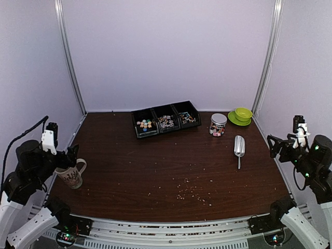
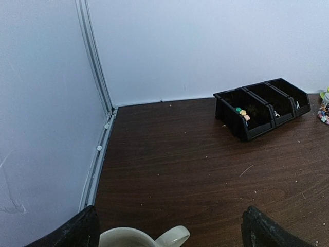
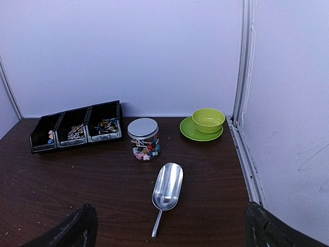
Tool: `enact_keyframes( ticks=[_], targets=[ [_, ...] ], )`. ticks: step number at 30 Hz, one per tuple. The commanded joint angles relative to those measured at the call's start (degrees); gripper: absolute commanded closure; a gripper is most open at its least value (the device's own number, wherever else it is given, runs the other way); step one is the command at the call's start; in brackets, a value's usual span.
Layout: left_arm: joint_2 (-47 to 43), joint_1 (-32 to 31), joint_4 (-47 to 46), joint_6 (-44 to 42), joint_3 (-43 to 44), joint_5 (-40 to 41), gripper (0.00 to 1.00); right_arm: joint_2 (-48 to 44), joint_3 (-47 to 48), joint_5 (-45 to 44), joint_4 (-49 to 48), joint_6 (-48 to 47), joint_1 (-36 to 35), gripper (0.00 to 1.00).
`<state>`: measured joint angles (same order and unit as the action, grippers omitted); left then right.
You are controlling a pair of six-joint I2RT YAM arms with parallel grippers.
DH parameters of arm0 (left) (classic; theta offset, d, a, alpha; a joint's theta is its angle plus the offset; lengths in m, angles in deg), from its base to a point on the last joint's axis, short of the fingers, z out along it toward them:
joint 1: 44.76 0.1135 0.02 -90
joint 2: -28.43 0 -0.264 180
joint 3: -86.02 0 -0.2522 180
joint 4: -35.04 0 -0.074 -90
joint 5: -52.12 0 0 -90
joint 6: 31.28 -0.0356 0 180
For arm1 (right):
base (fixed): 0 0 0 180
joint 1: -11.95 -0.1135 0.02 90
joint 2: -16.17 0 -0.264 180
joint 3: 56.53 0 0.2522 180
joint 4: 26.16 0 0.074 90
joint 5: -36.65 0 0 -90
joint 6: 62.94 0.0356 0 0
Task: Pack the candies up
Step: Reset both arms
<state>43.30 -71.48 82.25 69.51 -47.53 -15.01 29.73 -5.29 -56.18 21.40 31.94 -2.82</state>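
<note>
Arms crouch folded back at the near corners. Left gripper (image 1: pixel 71 154) is spread wide just over the mug (image 1: pixel 73 175); right gripper (image 1: pixel 274 147) gapes equally wide by the right edge. Both hold nothing. Candies (image 1: pixel 144 124) lie in three black bins (image 1: pixel 147 134) at the far middle, with pastel chunks in the left one and mixed white and coloured bits in the others. More fill the lidded jar (image 1: pixel 218 125) just right.

Table (image 1: pixel 155 171): dark wood-grain top.
Mug (image 1: pixel 71 175): cream, patterned, upright at the left edge.
Bins (image 2: pixel 229 116): three, black, side by side at the back.
Jar (image 1: pixel 218 124): lidded, right of the bins.
Bowl (image 1: pixel 243 113): green, on a green saucer (image 1: pixel 233 120), back right.
Scoop (image 1: pixel 239 145): metal, handle pointing toward the near edge.
Crumbs (image 1: pixel 189 193): pale, scattered front centre.
</note>
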Motion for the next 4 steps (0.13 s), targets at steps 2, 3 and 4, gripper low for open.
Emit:
enact_keyframes(
  ticks=[2, 3, 4],
  targets=[
    [-3.5, 0.3, -1.9, -1.8, -0.1, -0.5, 0.02, -0.8, 0.6, 1.0, 0.2, -0.8, -0.4, 0.00],
    [-4.6, 0.3, -2.1, -1.8, -0.3, -0.4, 0.02, -0.7, 0.6, 1.0, 0.2, -0.8, -0.4, 0.01],
    [-5.3, 0.3, -2.3, -1.8, -0.5, -0.3, 0.02, -0.5, 0.6, 1.0, 0.1, -0.7, -0.4, 0.01]
  ],
)
